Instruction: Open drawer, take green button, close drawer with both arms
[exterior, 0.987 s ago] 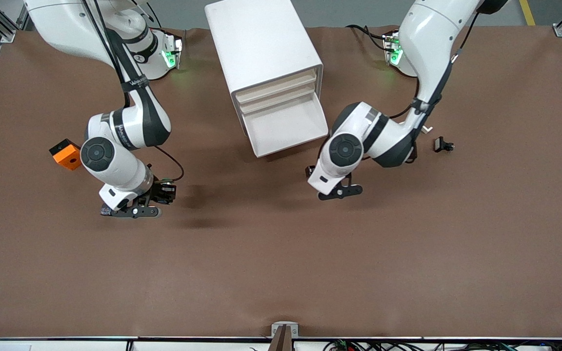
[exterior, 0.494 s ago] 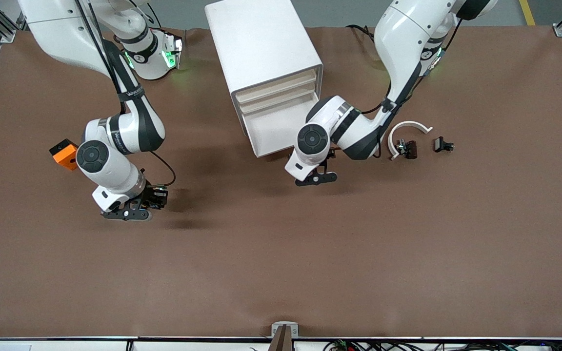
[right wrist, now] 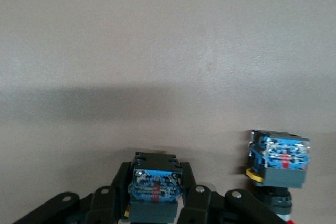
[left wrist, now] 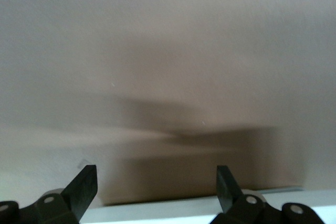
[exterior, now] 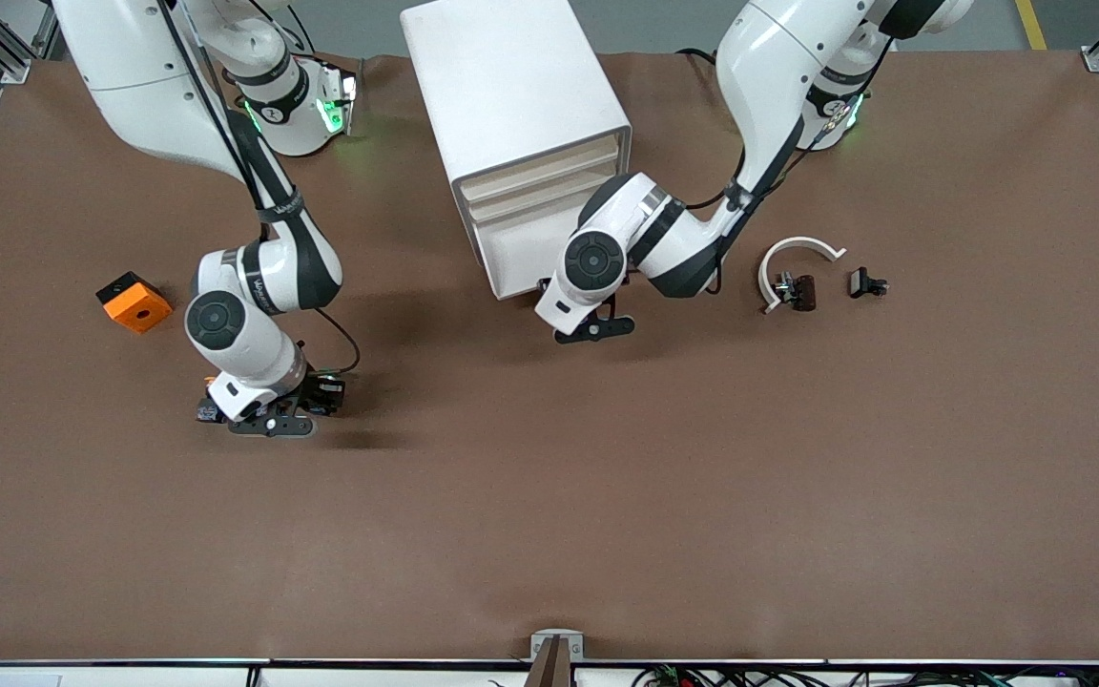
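My right gripper (right wrist: 156, 203) is shut on the button (right wrist: 156, 187), gripping its black-and-blue base; the cap is hidden. In the front view that gripper (exterior: 268, 420) hangs low over the table toward the right arm's end. My left gripper (exterior: 595, 327) stands open and empty at the front edge of the pulled-out bottom drawer (exterior: 511, 250) of the white cabinet (exterior: 511, 86). The left wrist view shows its fingertips (left wrist: 84, 187) wide apart over a white drawer edge (left wrist: 184, 211).
A second button (right wrist: 278, 162) with a yellow collar stands on the table beside the held one. An orange block (exterior: 134, 301) lies toward the right arm's end. A white curved piece (exterior: 798, 250) and a small black part (exterior: 866, 282) lie toward the left arm's end.
My left arm has swung toward the drawer's front edge, uncovering the white curved piece. My right gripper has shifted slightly, still shut on the button.
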{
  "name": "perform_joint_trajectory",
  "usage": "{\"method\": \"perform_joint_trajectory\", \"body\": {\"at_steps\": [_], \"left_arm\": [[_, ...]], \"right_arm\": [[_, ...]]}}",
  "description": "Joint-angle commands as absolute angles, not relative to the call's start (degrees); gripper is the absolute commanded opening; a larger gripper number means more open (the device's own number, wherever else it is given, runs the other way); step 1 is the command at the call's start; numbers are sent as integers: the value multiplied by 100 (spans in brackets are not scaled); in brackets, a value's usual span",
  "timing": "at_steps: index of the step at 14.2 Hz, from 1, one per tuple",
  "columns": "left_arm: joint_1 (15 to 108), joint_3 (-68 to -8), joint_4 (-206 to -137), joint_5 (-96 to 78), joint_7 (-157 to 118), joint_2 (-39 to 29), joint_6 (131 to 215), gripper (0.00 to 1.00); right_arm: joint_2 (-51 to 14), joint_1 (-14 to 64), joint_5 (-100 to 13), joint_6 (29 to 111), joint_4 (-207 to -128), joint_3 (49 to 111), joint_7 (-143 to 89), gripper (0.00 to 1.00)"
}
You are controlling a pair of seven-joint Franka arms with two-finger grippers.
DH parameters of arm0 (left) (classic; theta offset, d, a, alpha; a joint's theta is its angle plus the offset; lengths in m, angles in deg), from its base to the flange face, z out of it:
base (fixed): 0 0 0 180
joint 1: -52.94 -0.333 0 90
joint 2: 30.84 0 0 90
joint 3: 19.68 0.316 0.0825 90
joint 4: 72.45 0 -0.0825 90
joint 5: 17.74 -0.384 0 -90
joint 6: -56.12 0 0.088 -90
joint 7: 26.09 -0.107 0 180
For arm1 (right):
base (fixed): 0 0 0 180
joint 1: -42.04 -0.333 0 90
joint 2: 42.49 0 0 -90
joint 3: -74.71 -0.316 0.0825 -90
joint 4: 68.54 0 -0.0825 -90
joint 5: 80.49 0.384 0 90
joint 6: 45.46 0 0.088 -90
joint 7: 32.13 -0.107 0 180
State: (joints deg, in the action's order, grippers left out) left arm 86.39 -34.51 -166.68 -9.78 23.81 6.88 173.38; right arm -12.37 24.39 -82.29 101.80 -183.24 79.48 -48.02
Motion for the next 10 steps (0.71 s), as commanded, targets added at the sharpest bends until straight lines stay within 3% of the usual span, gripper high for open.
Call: {"method": "perform_joint_trajectory", "body": {"at_steps": [1,10], "left_arm": [[8862,-3549,-16667,-807,2462,678,17302,100],[9258,-3620,-16913,-148,2628,669,17302,100]], "right_arm": [[-1077,2323,-8951,10193,-18149,8008,-5504,0],[-927,2384,-9262,10149,-17955,7999,-5867,0]]}}
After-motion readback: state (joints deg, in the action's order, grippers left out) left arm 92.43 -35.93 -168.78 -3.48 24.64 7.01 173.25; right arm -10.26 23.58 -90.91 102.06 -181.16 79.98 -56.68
